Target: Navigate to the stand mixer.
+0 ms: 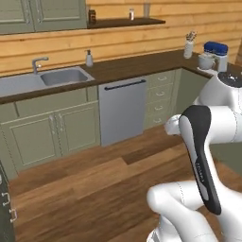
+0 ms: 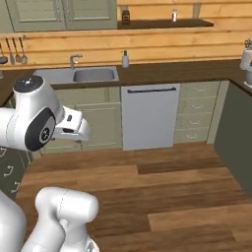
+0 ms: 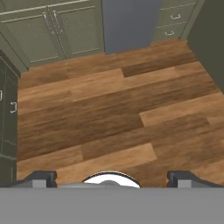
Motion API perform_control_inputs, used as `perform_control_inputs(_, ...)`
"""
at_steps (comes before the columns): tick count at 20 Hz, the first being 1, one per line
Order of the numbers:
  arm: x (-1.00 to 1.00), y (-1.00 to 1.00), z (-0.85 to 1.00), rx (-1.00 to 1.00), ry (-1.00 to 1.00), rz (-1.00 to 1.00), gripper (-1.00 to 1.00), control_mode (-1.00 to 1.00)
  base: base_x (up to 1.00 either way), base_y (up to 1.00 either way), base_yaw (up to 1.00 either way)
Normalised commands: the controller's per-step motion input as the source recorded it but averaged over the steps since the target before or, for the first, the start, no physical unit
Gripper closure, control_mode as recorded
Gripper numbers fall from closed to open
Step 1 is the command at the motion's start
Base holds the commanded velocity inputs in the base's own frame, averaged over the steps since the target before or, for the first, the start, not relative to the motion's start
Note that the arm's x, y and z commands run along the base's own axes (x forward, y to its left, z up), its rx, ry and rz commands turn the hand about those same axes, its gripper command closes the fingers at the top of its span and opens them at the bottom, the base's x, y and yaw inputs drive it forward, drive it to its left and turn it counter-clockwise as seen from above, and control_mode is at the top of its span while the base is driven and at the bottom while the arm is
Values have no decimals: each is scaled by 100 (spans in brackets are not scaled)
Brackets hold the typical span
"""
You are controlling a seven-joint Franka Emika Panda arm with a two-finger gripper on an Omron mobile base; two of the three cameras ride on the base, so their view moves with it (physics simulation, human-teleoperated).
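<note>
The stand mixer [image 1: 213,54], with a dark blue head, white stand and pale bowl, stands on the dark corner counter at the far right of the left base view, beyond my arm's elbow. Between me and that counter lies open wooden floor [image 1: 94,184]. In the hand view my gripper [image 3: 111,178] points down at the floorboards; its two dark fingertips [image 3: 43,177] stand far apart at the bottom, open with nothing between them.
Along the back wall run a sink [image 1: 61,75] with a soap bottle [image 1: 89,59], a grey dishwasher [image 1: 123,111] and a drawer stack [image 1: 160,97]. A white utensil holder [image 1: 189,47] stands left of the mixer. A dark cabinet [image 1: 4,208] sits close at the left.
</note>
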Motion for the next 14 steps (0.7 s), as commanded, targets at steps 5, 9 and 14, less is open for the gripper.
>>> perform_control_inputs(5, 0, 0, 0, 0, 0, 0, -100, 100, 100, 2, 0)
perform_control_inputs(9, 0, 0, 0, 0, 0, 0, -100, 100, 100, 7, -5)
perform_control_inputs(14, 0, 0, 0, 0, 0, 0, -100, 100, 100, 0, -9)
